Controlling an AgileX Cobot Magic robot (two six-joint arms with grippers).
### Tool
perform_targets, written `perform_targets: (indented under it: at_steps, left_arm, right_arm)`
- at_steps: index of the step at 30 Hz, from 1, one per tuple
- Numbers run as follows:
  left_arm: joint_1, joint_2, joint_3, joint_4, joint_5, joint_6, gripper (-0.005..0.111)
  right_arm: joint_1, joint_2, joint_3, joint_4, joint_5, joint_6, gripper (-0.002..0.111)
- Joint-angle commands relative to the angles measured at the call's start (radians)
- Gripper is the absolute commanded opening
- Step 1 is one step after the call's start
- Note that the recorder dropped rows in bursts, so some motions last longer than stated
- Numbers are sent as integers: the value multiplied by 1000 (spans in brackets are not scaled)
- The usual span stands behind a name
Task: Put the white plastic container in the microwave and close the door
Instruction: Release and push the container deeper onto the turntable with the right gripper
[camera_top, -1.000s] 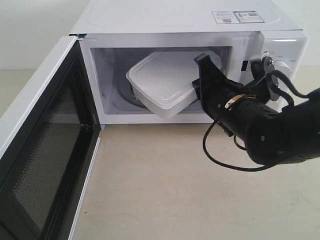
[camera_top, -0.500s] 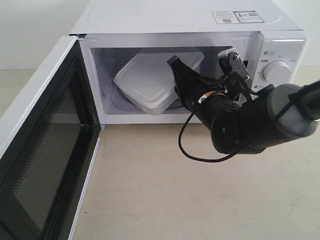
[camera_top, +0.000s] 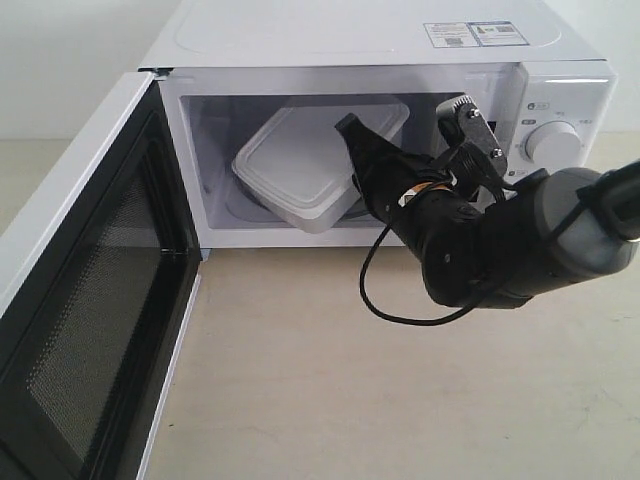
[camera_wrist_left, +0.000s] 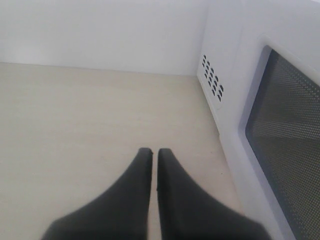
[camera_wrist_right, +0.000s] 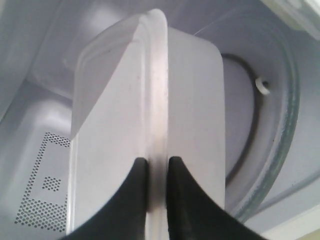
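The white plastic container (camera_top: 300, 165) hangs tilted inside the cavity of the white microwave (camera_top: 370, 45), over the glass turntable (camera_wrist_right: 280, 125). My right gripper (camera_top: 352, 170) reaches into the opening and is shut on the container's lid rim (camera_wrist_right: 156, 130). Its two black fingers pinch that rim from either side. The door (camera_top: 85, 300) stands swung wide open at the left, mesh inner face showing. My left gripper (camera_wrist_left: 151, 152) is shut with nothing in it, low over the beige tabletop beside the microwave's vented side wall (camera_wrist_left: 212, 82).
The control panel with a round white dial (camera_top: 553, 142) lies right of the cavity, close behind my right arm. A black cable (camera_top: 385, 300) loops under that arm. The beige tabletop (camera_top: 330, 380) stretches in front of the microwave.
My right gripper carried the container from the cavity's mouth leftward and deeper inside, then over the last half second it barely shifted. The door and left gripper stayed put.
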Motion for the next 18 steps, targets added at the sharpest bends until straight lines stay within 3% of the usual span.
perform_targets:
  at_steps: [1,3,4,6,15,18]
  left_arm:
    - [-10,-3,4,-8,-4,-8,4]
    - [-10,-3,4,-8,-4,-8,4]
    - [-10,-3,4,-8,-4,-8,4]
    - [-10,-3,4,-8,-4,-8,4]
    - [-10,-3,4,-8,-4,-8,4]
    - [-10,-3,4,-8,-4,-8,4]
  right_arm:
    - [0,-4,-5,3,-15,-12,4]
    - [0,-4,-5,4,-15,-12,18]
    - [0,-4,-5,15,-15,-12,32]
    - [0,-4,-5,28,-15,-12,50]
    - [0,-77,24,16,-19,-33,50]
    - [0,-144,70,13,56,-91,50]
